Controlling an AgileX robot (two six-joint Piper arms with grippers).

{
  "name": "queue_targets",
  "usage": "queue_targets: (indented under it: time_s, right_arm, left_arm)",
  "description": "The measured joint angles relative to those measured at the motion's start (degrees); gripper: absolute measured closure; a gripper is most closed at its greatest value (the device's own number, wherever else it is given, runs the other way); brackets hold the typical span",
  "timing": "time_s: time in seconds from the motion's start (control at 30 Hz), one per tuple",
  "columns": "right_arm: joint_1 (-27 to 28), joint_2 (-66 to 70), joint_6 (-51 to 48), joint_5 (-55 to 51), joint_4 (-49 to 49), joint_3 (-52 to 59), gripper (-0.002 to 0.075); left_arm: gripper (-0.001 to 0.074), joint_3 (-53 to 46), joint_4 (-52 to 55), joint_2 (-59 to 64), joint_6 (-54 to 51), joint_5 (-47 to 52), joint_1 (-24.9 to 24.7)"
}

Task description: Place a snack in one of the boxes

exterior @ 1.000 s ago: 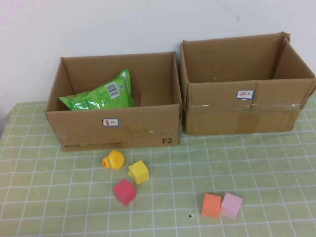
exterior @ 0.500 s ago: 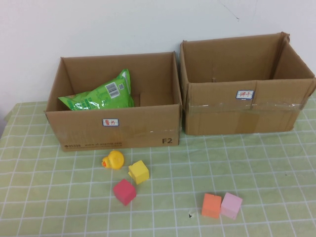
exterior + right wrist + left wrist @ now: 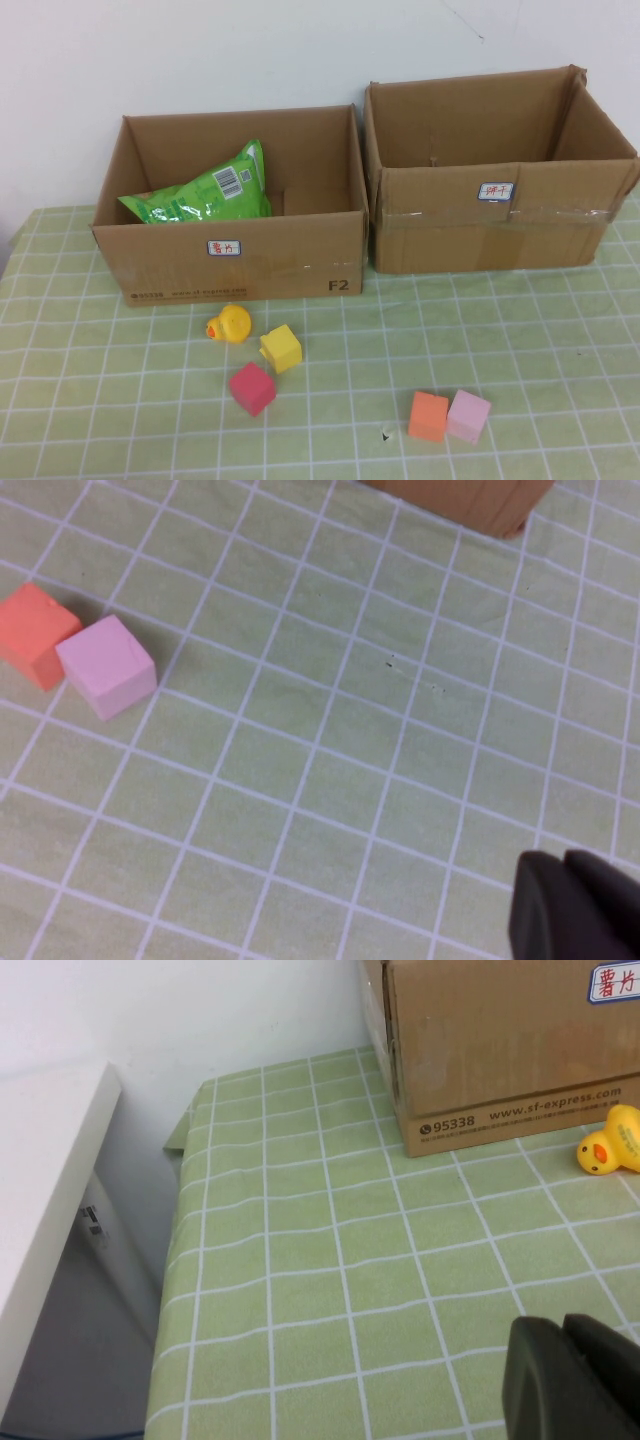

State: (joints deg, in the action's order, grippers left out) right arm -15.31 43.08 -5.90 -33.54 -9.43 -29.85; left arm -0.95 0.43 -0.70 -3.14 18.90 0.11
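Note:
A green snack bag (image 3: 205, 190) lies tilted inside the left cardboard box (image 3: 240, 262), against its left side. The right cardboard box (image 3: 490, 235) stands beside it with nothing showing inside. Neither arm shows in the high view. My left gripper (image 3: 565, 1360) is shut and empty, well above the tablecloth near the table's left edge, short of the left box's corner (image 3: 500, 1050). My right gripper (image 3: 565, 895) is shut and empty, above the cloth to the right of the pink cube.
A yellow duck (image 3: 230, 324), a yellow cube (image 3: 282, 347) and a red cube (image 3: 251, 388) lie in front of the left box. An orange cube (image 3: 428, 416) and a pink cube (image 3: 468, 416) touch near the front edge. A white shelf (image 3: 50, 1190) stands off the table's left side.

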Motion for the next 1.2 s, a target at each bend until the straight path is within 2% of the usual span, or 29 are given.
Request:
queue_targets:
  time_s: [0.3,0.6,0.8,0.93,1.03,1.2]
  right_arm:
    - [-1.57,-2.53,0.00,-0.70,1.04,0.08,0.0727]
    - [-1.66,-21.62,0.15,-1.11,3.55,4.07,0.0727]
    - [-1.46,-35.18,0.15,-1.07,3.65,11.52,0.0727]
    - [2.06,-42.62,0.15,3.67,3.77,20.76,0.0728]
    - [7.13,-43.62,0.04,6.71,1.52,29.61,0.0728]
    - [12.31,-43.85,-0.06,12.60,-0.51,30.83,0.0728]
  left_arm:
    - [0.0736,0.00,0.20,0.00,0.00,0.00,-1.78]
    - [0.0736,0.00,0.34,0.00,0.00,0.00,-1.78]
    - [0.0736,0.00,0.33,0.00,0.00,0.00,-1.78]
    - [0.0736,0.00,0.33,0.00,0.00,0.00,-1.78]
    - [0.0736,0.00,0.46,-0.12,0.00,0.00,-1.78]
    - [0.0736,0.00,0.59,-0.12,-0.44,0.00,-1.78]
